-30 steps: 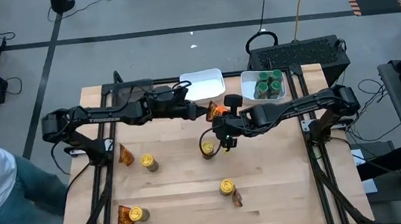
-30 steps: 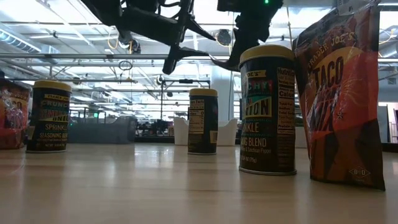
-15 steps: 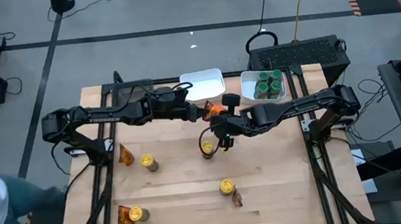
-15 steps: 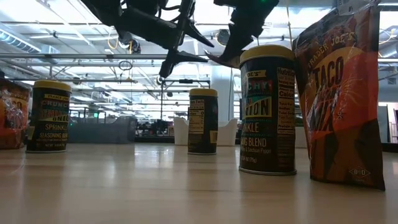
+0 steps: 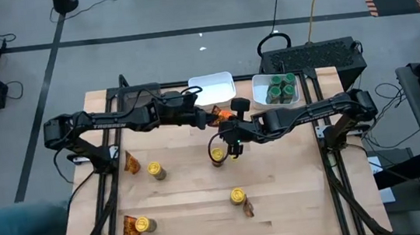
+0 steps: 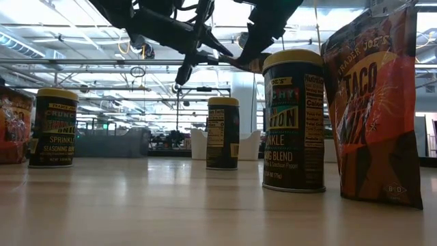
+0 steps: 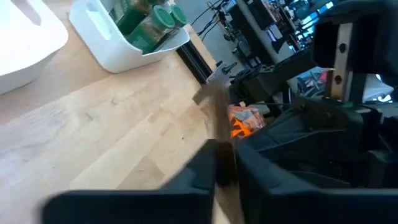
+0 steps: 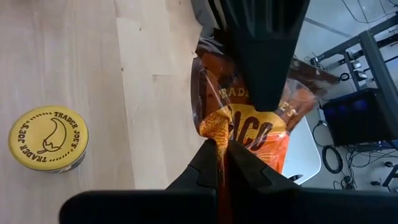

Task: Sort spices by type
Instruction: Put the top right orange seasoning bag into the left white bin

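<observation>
An orange-brown foil packet [image 5: 224,115] hangs in the air over the table's far middle, between my two grippers. My left gripper [image 5: 215,117] reaches in from the table's left and is closing on it. My right gripper [image 5: 231,125] comes from the right and is shut on its other end [image 8: 261,130]. Below them a yellow-lidded jar [image 5: 218,156] stands on its base. More yellow-lidded jars [image 5: 155,170] [image 5: 238,197] [image 5: 147,224] and packets [image 5: 131,161] [image 5: 131,226] [image 5: 248,207] are spread over the wood. Green-lidded jars [image 5: 281,88] stand in a white tray. My left gripper is closing its two fingers on the packet's thin edge [image 7: 215,121], coming nearly level from the table's left. In the right wrist view its fingers [image 8: 267,68] lie over the end away from my right gripper. The packet is clear of the table. My right gripper pinches a crumpled edge of the packet [image 8: 214,132] between its two fingers, slanting down from the table's right side. The packet stretches away from the fingers toward my left gripper, lifted clear above the wood.
A second white tray [image 5: 212,88] sits at the far edge beside the tray of green jars [image 5: 263,104]. In the low view a jar [image 6: 293,119] and a standing packet [image 6: 372,109] loom close. Bare wood [image 5: 186,190] lies in the middle near part.
My left gripper is closing on the packet's free end, its fingers open a second ago and nearly together now. Both arms have kept their places. The packet stays in the air between them.
</observation>
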Tool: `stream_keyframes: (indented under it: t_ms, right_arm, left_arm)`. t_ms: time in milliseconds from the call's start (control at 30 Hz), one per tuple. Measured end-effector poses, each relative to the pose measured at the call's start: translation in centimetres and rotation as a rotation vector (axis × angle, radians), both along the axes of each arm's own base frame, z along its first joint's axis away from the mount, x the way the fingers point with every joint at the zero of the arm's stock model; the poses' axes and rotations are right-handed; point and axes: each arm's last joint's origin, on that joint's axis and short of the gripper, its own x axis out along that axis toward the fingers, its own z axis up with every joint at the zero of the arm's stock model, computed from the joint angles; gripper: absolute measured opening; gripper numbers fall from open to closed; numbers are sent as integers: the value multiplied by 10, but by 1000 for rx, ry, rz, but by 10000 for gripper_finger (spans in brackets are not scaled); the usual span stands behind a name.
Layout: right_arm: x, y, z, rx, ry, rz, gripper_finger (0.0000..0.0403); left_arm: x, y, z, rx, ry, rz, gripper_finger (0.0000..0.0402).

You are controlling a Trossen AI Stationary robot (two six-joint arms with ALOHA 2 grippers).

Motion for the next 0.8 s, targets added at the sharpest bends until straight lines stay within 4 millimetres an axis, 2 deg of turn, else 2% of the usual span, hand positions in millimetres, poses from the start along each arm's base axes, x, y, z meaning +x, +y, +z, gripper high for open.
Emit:
stream_keyframes:
  t_ms: [67, 267, 500, 700, 800]
  right_arm:
    - [0, 0, 0, -1, -2, 0, 1]
    - [0, 0, 0, -7, 4, 10, 36]
    - [-1, 0, 4, 1, -14, 1, 130]
    - [-7, 0, 31, 36, 23, -5, 222]
    - [-18, -1, 46, 51, 85, -44, 250]
  left_arm:
    - [0, 0, 0, 15, -5, -10, 12]
    - [0, 0, 1, 36, -8, -18, 5]
    - [-1, 4, 1, 46, -8, -9, 3]
    - [-5, 23, 5, 78, -3, 23, 2]
    - [-12, 41, 22, 147, 23, 53, 1]
